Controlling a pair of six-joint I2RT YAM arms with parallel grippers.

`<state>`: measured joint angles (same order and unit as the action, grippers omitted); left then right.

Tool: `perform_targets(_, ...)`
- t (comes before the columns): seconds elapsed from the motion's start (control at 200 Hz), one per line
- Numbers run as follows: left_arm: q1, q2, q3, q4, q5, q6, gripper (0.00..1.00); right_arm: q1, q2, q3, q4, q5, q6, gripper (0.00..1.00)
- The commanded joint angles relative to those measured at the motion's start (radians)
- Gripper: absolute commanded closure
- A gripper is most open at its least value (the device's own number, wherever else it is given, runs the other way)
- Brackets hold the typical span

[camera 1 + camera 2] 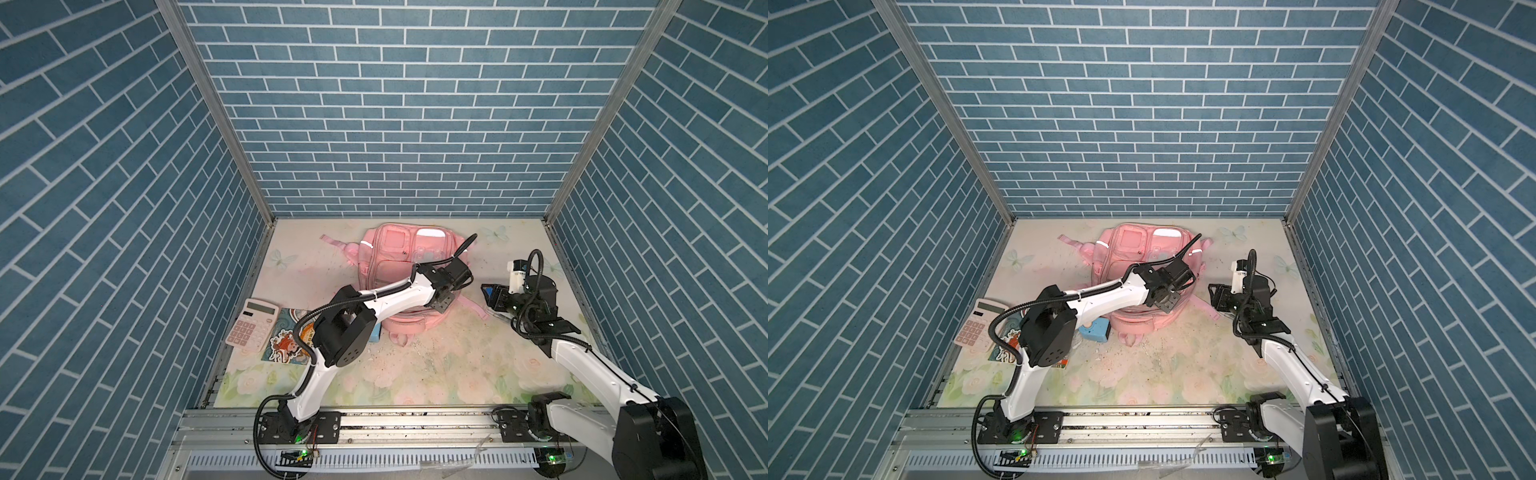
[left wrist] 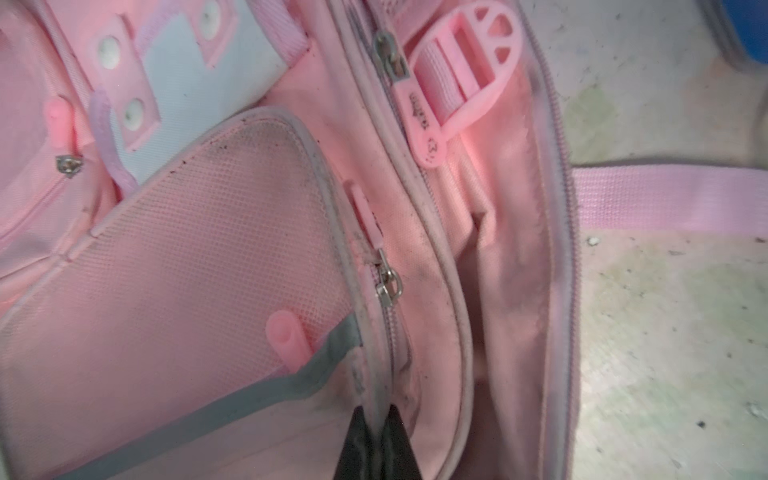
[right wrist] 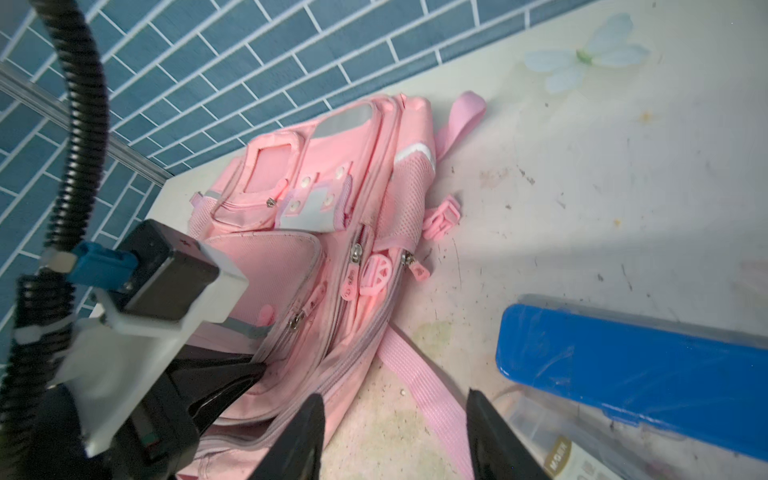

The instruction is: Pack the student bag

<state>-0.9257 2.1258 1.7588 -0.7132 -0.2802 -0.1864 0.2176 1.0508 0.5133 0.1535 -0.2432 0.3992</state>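
Note:
The pink student bag (image 1: 399, 257) (image 1: 1133, 249) lies flat at the back of the table, front pockets up. My left gripper (image 1: 444, 302) (image 2: 376, 415) reaches over its right side and is shut on a grey-white piped seam of the bag (image 2: 208, 270), beside the front mesh pocket. Along that side a zipped compartment gapes open. My right gripper (image 1: 485, 290) (image 3: 395, 399) is open, just right of the bag (image 3: 332, 187), low over the table. A pink strap (image 3: 424, 386) runs beneath its spread fingers, and nothing is between them.
A pink calculator (image 1: 252, 328) and a colourful card (image 1: 286, 345) lie at the left, partly under my left arm. A small blue box (image 1: 1096, 330) sits by the bag's near-left corner. A blue pencil case (image 3: 631, 374) on a clear box lies beside my right gripper. Brick-pattern walls enclose three sides.

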Motion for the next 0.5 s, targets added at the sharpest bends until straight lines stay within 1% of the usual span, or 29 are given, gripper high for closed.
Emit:
perform_targets(0.0, 0.006, -0.114, 0.016, 0.013, -0.031, 0.041, 1.00, -0.001, -0.031, -0.022, 0.094, 0.006, -0.105, 0.49)
perform_targets(0.085, 0.012, -0.161, 0.028, 0.006, -0.041, 0.059, 1.00, -0.001, -0.023, -0.051, 0.183, -0.012, -0.142, 0.49)
perform_targets(0.185, 0.023, -0.222, 0.016, 0.017, -0.035, 0.082, 1.00, -0.001, 0.001, -0.054, 0.244, -0.035, -0.171, 0.49)
perform_targets(0.355, 0.057, -0.325, -0.013, 0.065, -0.002, 0.124, 1.00, -0.001, 0.076, -0.019, 0.266, -0.121, -0.211, 0.48)
perform_targets(0.495, 0.093, -0.411, -0.061, 0.138, 0.045, 0.165, 1.00, -0.001, 0.134, 0.001, 0.289, -0.216, -0.210, 0.47)
